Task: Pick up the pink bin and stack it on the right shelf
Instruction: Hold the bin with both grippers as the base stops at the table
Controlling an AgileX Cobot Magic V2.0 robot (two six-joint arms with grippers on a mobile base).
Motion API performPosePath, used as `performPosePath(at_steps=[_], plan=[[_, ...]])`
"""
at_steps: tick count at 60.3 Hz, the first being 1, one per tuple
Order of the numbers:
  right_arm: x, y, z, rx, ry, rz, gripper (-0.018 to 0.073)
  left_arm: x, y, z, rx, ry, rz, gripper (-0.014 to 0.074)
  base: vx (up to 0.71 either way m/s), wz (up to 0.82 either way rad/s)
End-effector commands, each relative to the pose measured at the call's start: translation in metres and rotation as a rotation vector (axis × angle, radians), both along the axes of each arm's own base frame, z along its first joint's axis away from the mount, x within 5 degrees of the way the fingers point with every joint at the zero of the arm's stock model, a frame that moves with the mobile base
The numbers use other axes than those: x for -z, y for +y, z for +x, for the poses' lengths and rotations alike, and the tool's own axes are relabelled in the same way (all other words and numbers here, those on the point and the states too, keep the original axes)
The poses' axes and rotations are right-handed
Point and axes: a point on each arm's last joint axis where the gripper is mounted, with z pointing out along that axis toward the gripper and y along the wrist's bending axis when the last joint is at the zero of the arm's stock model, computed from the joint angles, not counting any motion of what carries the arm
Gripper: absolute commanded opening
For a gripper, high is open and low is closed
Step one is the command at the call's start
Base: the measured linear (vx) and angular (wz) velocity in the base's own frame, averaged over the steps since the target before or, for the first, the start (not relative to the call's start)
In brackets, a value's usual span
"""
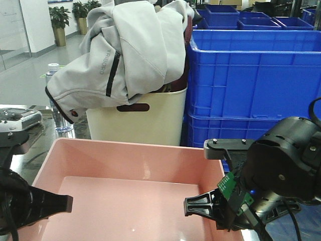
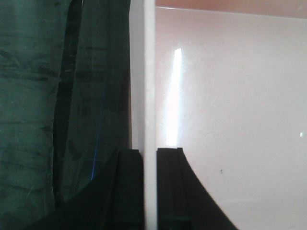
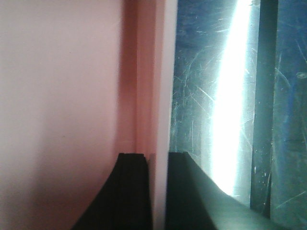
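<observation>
- Left gripper [image 2: 149,154] clamped shut on the left wall of a wide, shallow, pale-pink plastic rectangular bin [image 2: 230,96]. One black finger [image 2: 125,191] sits outside and the other inside, with the thin rim pinched between them.
- Right gripper [image 3: 157,157] has the same grip on the opposite wall. One black finger [image 3: 132,191] is inside the pink bin, the other outside, and the wall is squeezed between them.
- Pink bin sits low centre in the front view, spanning between both grippers. Its glossy floor shows glare.
- Scratched, shiny steel surface [image 3: 206,96] lies just outside the right wall, with a black tape line [image 3: 266,96] running along it. Cannot tell if the bin rests on it or is lifted.
- Tall cream plastic bin with handle slot [image 1: 150,125] stands just behind the pink bin, with a light-grey zip jacket [image 1: 130,50] heaped over its top.
- Stacked deep blue plastic crates [image 1: 251,75] stand beside the cream bin on the right.
- Clear water bottle [image 1: 64,126] is at the left, partly hidden behind the jacket sleeve.
</observation>
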Motion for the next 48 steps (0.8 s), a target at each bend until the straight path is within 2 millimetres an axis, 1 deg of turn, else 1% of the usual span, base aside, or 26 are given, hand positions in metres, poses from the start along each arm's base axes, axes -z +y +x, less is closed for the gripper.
performPosePath(at_steps=[1,48], plan=[[-0.0163,-0.0102,0.0008,-0.004,-0.085,-0.051,0.0046,-0.0265,0.0006,-0.0031,0.022,-0.147,-0.063,0.0109,0.04,-0.07],[-0.0163,-0.0102,0.0008,-0.004,-0.085,-0.051,0.0046,-0.0280,-0.0006,-0.0019,0.029,-0.168,-0.074,0.0109,0.00,-0.01]])
